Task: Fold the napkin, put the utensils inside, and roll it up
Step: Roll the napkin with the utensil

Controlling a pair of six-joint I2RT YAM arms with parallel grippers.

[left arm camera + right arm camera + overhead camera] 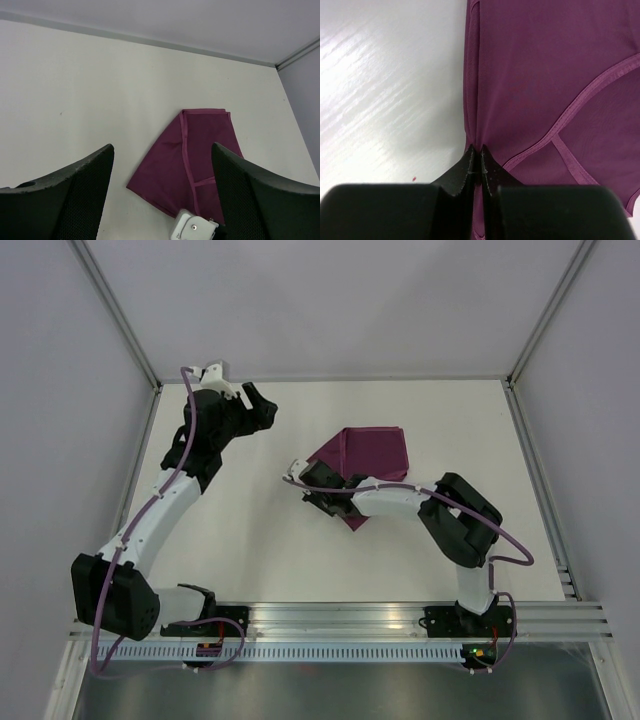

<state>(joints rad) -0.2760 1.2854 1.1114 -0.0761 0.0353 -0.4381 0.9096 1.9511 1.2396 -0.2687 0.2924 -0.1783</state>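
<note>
Presently the napkin [375, 452] lies on the white table [250, 550], right of centre and towards the far side, well apart from the side walls. It is folded over on itself into an uneven, roughly wedge-shaped form: a squarer end points to the far edge and a narrower corner points to the near side. In the left wrist view a hemmed border runs down the top layer, and a second hem crosses it near the bottom. The right gripper [312, 490] is at the cloth's near-left edge. In its own wrist view the two dark fingertips [470, 159] are pressed together with the folded edge of the fabric pinched between them, low against the table surface. The left gripper [258, 405] is at the far-left part of the table, well apart from the cloth. Its jaws stand wide apart with nothing between them and touch nothing. Its camera looks across the bare surface towards the napkin. A table knife cannot be made out in any view.
</note>
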